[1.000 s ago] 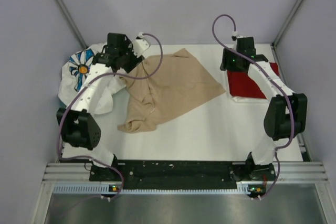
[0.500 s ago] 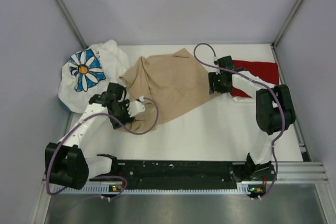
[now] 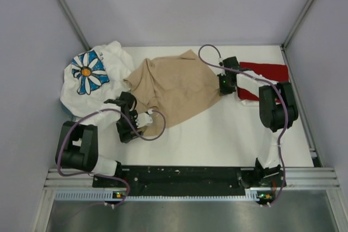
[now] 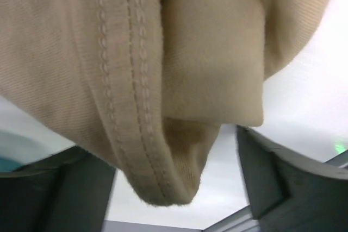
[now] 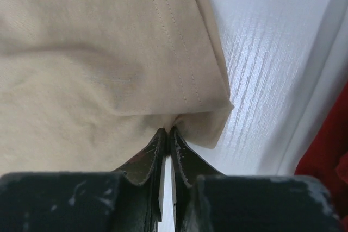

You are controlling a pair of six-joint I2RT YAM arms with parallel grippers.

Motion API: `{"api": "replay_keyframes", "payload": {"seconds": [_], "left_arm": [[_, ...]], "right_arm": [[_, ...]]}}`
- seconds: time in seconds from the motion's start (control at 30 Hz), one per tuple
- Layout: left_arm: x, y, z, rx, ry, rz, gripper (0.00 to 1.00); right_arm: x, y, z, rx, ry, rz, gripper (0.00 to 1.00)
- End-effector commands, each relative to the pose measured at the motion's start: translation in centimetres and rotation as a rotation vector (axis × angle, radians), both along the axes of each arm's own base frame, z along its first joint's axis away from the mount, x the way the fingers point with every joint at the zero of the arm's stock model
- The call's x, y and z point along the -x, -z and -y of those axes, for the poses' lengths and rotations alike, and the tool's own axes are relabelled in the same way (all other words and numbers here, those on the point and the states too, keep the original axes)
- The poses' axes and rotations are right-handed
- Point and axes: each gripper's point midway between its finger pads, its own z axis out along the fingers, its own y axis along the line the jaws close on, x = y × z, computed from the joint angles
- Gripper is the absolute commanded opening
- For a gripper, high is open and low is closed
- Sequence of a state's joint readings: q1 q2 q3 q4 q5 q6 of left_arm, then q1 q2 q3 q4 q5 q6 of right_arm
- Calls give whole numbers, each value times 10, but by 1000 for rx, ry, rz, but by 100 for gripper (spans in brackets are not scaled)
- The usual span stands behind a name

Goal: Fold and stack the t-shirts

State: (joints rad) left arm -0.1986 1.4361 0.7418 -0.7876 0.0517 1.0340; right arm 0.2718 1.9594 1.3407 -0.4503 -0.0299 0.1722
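Note:
The tan t-shirt point(image 3: 174, 88) lies crumpled in the middle of the table. My right gripper point(image 3: 224, 82) is at its right corner; in the right wrist view the gripper point(image 5: 167, 132) is shut, pinching that tan corner point(image 5: 206, 118). My left gripper point(image 3: 135, 120) is at the shirt's near-left edge. In the left wrist view it point(image 4: 160, 145) stands open, with a stitched tan hem point(image 4: 136, 134) hanging between its fingers point(image 4: 277, 183), not pinched. The white daisy t-shirt point(image 3: 89, 77) is bunched at the far left. The dark red t-shirt point(image 3: 266, 74) lies flat at the far right.
The white table point(image 3: 217, 134) is boxed in by grey walls on the left, right and back. A metal rail point(image 3: 185, 180) with both arm bases runs along the near edge. The red shirt's edge point(image 5: 326, 156) lies close to the right of my right gripper.
Both arms came down onto the tan shirt. The right gripper closed on its right corner. The left gripper drew back toward the near-left edge and opened wider around the hem.

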Motion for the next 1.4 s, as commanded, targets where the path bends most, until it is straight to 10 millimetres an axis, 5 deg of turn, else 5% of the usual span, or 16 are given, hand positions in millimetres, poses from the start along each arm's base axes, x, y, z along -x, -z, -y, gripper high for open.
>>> {"api": "replay_keyframes", "payload": {"seconds": [0.0,0.1,0.23,0.5,0.6,0.8,0.93,1.07,1.17,1.27,1.37], "left_arm": [[-30,8,15,60,-32,76,71],[-35,-10,28,127,-68,81,0],[-42,-59,40,215,-116,154,0],[-36,-197,41,316,-181,402,0],[-30,-244,26,282,-213,523,0],[-30,-350,-34,101,-365,887,0],[-14,-395,-50,57,-387,996,0],[7,-418,-48,101,-380,1041,0],[13,-410,-37,167,-364,1002,0],[1,-384,-23,217,-350,924,0],[-31,-359,-18,210,-361,892,0]], "right_arm": [[-3,-7,-2,-26,-17,14,0],[-6,-31,-2,-45,-12,67,0],[-5,-76,-2,-69,-12,167,0],[23,-164,13,-85,-1,378,0],[42,-205,17,-112,-2,467,0],[85,-307,40,-107,11,687,0],[124,-369,53,-124,17,843,0],[157,-406,60,-156,13,941,0],[174,-417,55,-210,-18,977,0],[167,-413,45,-240,-48,956,0],[136,-406,37,-218,-65,928,0]]}}
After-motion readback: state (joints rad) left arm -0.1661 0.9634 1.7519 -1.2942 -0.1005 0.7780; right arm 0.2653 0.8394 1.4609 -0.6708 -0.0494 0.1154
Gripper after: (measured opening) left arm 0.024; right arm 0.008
